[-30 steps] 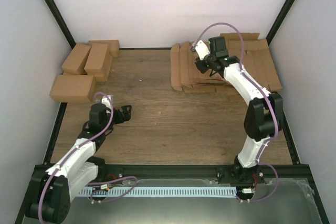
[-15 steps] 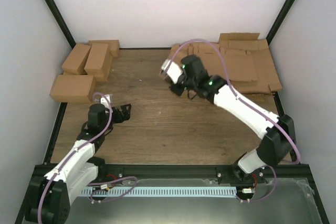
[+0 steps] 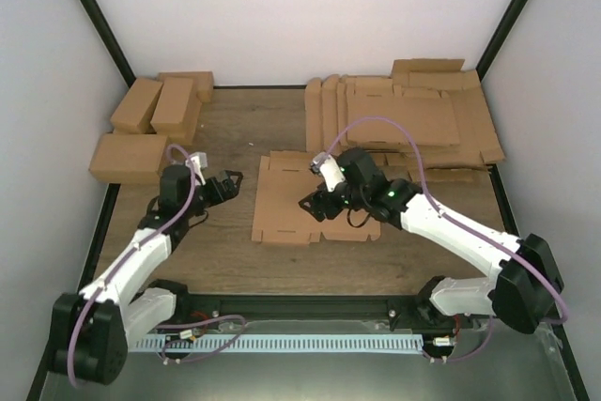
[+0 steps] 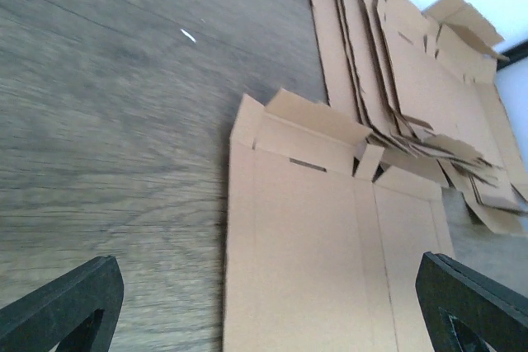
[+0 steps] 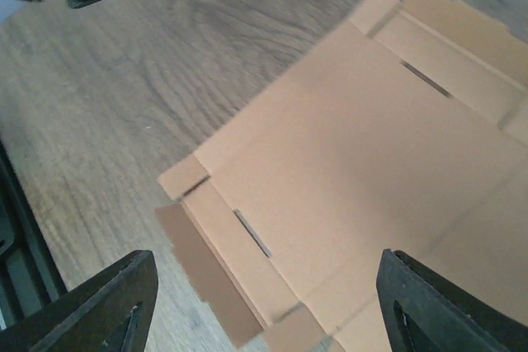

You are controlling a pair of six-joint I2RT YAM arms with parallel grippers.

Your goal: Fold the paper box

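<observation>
Top view: bright, even, diffuse overhead light; white walls (image 3: 310, 7) near washed out; soft short shadows. Left wrist view: table (image 4: 99, 121) grain smeared with blur, upper right overexposed. Dark fingers (image 4: 70, 298) at lower corners soft-focused.

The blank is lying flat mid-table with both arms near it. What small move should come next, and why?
Probably bring the left gripper in to the paper box's left edge and start lifting that side flap along its crease. The box lies completely flat and unfolded. Both grippers are open and empty, the right gripper hangs over the sheet's right part, and the left one sits just off its left edge.
</observation>
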